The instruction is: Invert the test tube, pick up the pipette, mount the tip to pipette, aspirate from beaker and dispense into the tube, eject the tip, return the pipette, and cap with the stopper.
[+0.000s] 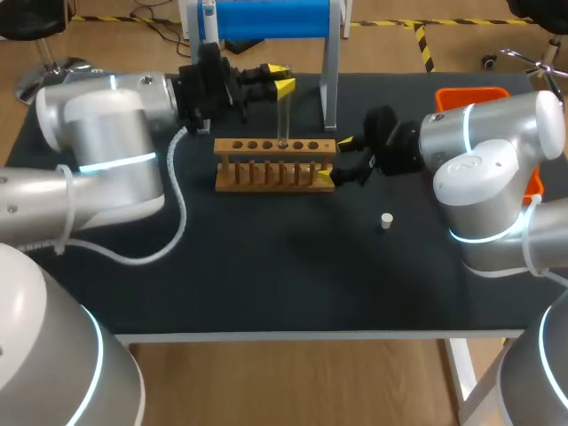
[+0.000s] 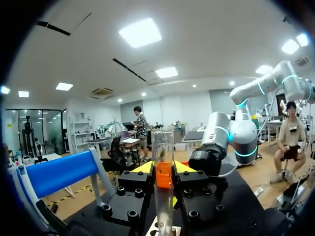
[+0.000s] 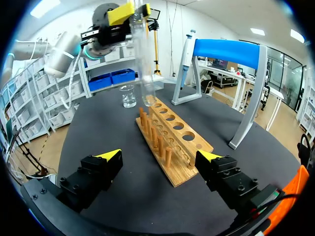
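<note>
A clear glass test tube point(image 1: 284, 120) is held upright by the left gripper point(image 1: 284, 78), whose yellow-tipped fingers are closed on its upper part from two sides. The tube's rounded bottom is at one of the holes in the top board of the light wooden test tube rack point(image 1: 275, 169), in the rack's right half; whether it has entered the hole cannot be told. The right gripper point(image 1: 335, 161) is placed at the rack's right end with its fingers spread wide, one on each side of that end, and nothing is gripped by it. The step in hand is judged to be the seating of the tube, mouth up, in the rack. This is best done with the tube kept vertical and centred over the hole, lowered slowly until it is borne by the rack, and only then released. The rack could be steadied by the right gripper so that it is not dragged or tipped. A small white stopper point(image 1: 386, 220) lies on the black table point(image 1: 266, 266) in front of the rack and to its right, well apart. A small clear glass beaker point(image 3: 128, 96) stands near the rack's left end, and a white-and-blue pipette point(image 3: 187, 49) hangs on the blue-topped stand point(image 1: 275, 18) behind the rack. No label or writing can be read on any of these things.
</note>
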`<action>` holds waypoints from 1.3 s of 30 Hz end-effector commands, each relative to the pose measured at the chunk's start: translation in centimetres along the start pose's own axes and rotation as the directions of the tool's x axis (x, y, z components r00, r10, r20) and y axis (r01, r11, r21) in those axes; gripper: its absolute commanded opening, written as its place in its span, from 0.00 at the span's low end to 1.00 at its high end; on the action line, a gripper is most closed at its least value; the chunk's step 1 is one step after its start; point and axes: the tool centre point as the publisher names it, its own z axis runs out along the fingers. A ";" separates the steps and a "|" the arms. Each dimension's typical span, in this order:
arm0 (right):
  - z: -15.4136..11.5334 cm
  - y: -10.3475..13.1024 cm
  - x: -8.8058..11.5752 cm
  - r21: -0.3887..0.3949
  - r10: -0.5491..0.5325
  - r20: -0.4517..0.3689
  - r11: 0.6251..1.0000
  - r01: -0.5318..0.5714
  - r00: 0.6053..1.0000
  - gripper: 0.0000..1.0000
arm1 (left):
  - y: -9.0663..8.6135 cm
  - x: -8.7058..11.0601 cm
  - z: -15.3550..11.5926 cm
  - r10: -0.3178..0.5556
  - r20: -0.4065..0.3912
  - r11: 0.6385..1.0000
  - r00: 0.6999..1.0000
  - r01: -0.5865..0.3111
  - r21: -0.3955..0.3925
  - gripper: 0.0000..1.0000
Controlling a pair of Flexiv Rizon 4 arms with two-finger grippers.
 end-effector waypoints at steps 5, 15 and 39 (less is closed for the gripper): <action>-0.1 0.0 0.0 0.000 -0.001 -0.001 1.000 0.001 1.000 1.00 | 0.1 -1.9 0.3 -0.005 -0.101 1.000 0.995 0.005 -0.006 0.00; -0.1 0.0 0.0 0.000 -0.001 -0.001 1.000 0.001 1.000 1.00 | 1.8 -2.8 0.7 -0.011 -0.115 1.000 0.993 0.012 0.011 0.00; -0.1 0.0 0.0 0.000 -0.001 -0.001 1.000 0.001 1.000 1.00 | 3.1 -3.2 1.3 0.001 -0.119 1.000 0.993 0.000 0.009 0.00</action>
